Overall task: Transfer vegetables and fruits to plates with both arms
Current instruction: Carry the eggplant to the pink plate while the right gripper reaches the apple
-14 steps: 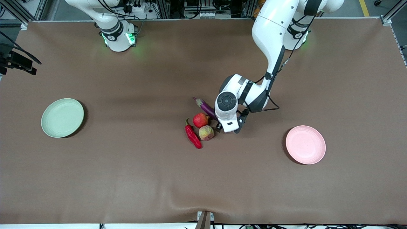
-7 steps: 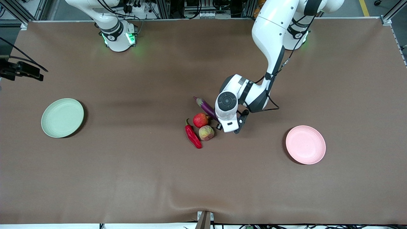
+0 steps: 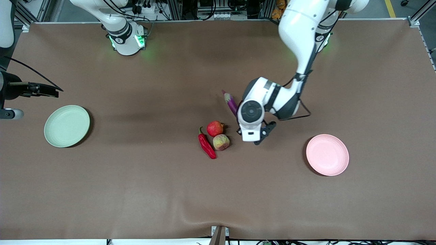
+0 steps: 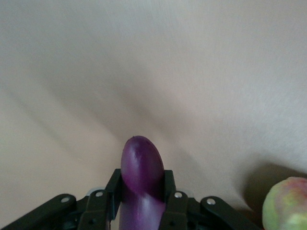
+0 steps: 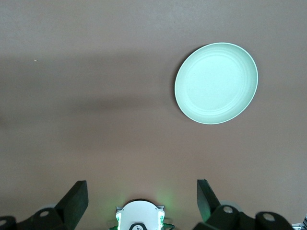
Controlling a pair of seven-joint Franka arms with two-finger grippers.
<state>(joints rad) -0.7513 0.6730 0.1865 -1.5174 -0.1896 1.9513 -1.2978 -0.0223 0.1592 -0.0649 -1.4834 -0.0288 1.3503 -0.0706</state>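
Observation:
My left gripper [image 3: 248, 119] is shut on the purple eggplant [image 3: 230, 101] and holds it above the table, beside the pile. In the left wrist view the eggplant's rounded end [image 4: 141, 172] sticks out between the fingers of the left gripper [image 4: 142, 184]. The red pomegranate [image 3: 215, 128], the peach-like fruit [image 3: 221, 142] and the red chili [image 3: 206, 145] lie together mid-table. The green plate [image 3: 67, 126] sits toward the right arm's end and the pink plate [image 3: 327, 154] toward the left arm's end. My right gripper [image 5: 142, 201] is open and empty, high over the table near the green plate [image 5: 216, 83].
The brown table cover [image 3: 136, 190] spreads all round the pile. The right arm's green-lit base [image 3: 127, 41] shows in the right wrist view [image 5: 140, 215]. The peach-like fruit's edge shows in the left wrist view [image 4: 287, 203].
My left gripper has lifted the eggplant off the pile and carried it toward the left arm's end. The right arm has swung farther in over the table near the green plate.

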